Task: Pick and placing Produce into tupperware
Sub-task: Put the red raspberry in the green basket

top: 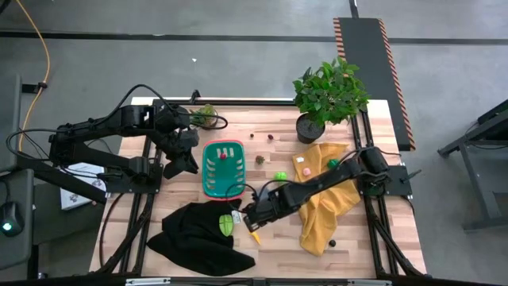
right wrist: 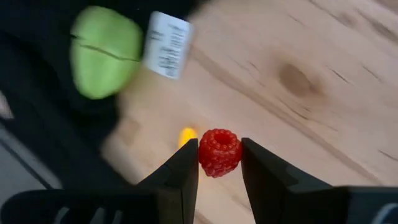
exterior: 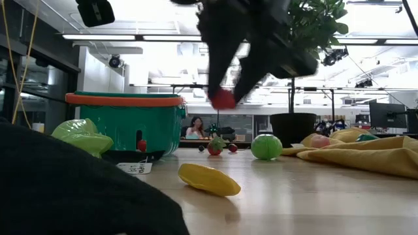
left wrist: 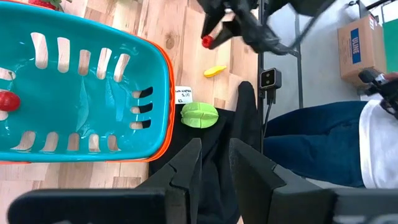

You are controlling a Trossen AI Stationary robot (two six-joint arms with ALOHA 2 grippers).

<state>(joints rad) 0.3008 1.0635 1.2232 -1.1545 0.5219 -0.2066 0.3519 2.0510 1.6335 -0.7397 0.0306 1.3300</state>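
right gripper (right wrist: 219, 163): clamped on a red raspberry (right wrist: 219, 152), held clear of the wooden table (top: 278, 250), just right of the black cloth (top: 194, 234) at the near side. High view hides the berry under the arm; low and right wrist views show it between the fingers.
left gripper (left wrist: 214, 163): fingers parted, nothing between them; hangs just left of the middle of the basket's left side.
basket (top: 223, 168): teal, red-pink rim, table centre-left. One red piece (left wrist: 7, 101) lies inside on the slotted bottom; left wrist view cuts off the basket's far end.
yellow piece (exterior: 209, 179): on bare wood under the right gripper, near edge of the table.
light-green piece (top: 228, 223): on the black cloth's right edge, beside a white label (right wrist: 166, 45); shape hard to make out.
green round piece (top: 280, 175): on wood between the basket and the yellow cloth (top: 325, 206).
pink piece (top: 305, 171): on the yellow cloth's far end; a dark-green one (top: 333, 164) just right of it, partly hidden by the arm.
small dark bits: far side near the potted plant (top: 328, 95); too small to identify.
person: blue and white clothing at the left wrist view's edge, cut off.
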